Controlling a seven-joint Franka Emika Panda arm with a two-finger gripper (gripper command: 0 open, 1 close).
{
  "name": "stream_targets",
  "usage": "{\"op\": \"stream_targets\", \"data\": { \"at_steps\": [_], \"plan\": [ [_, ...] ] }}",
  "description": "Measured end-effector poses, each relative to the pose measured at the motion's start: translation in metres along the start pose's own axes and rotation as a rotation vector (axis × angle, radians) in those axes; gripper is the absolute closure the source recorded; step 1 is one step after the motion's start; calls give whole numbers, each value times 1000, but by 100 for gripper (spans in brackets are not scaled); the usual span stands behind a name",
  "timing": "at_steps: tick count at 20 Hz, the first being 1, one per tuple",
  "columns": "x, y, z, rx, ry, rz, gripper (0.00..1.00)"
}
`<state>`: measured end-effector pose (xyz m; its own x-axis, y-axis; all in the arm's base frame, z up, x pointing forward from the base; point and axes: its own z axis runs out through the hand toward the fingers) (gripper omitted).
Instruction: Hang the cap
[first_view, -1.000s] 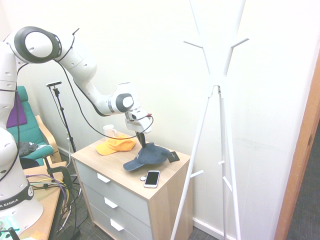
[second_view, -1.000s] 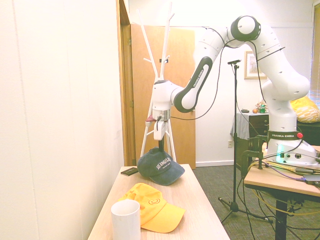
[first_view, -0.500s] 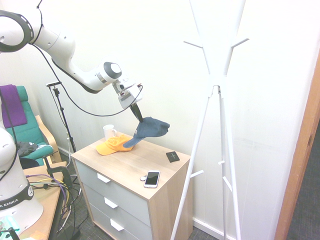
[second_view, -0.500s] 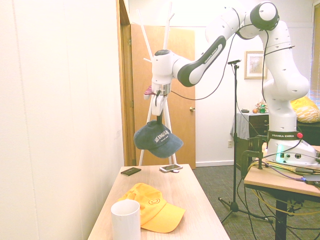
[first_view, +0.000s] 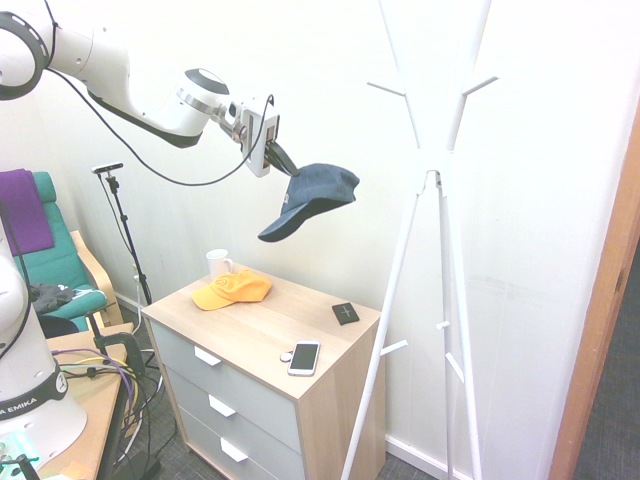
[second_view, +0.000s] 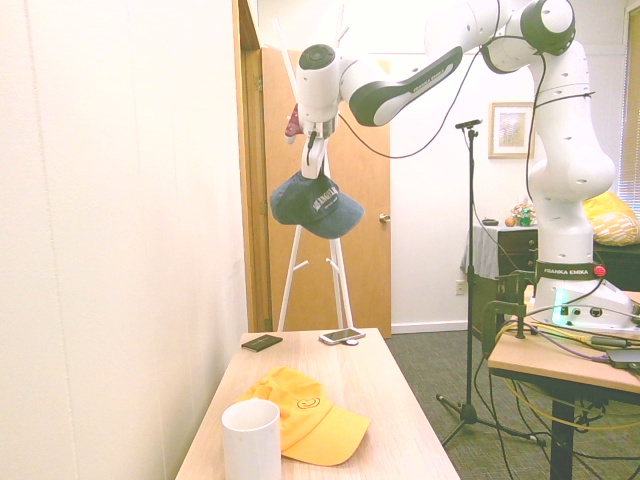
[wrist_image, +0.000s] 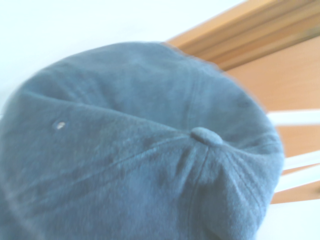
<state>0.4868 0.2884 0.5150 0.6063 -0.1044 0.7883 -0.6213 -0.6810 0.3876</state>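
The gripper (first_view: 280, 160) has its fingers closed on the crown of the dark navy fabric baseball cap (first_view: 310, 198), carried high above the wooden drawer table (first_view: 330, 335), well apart from the white branching coat stand (first_view: 432, 160). A thin pinch could slip, or the cap miss a peg. White print on the cap is illegible; "FRANKA EMIKA" marks the arm's base.

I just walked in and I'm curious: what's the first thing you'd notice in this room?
The dark blue cap dangling high in the air, pinched by the white robot arm's gripper well above the wooden dresser. To its right stands a tall white coat stand with bare pegs. Down on the dresser lies a bright orange cap beside a white mug, plus a phone near the front edge.
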Motion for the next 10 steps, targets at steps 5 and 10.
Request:
{"op": "stream_targets", "data": {
  "at_steps": [5, 10],
  "plan": [
    [62, 29, -31, -94, 139, 27, 100],
    [121, 66, -48, -150, 198, 82, 100]
  ]
}}
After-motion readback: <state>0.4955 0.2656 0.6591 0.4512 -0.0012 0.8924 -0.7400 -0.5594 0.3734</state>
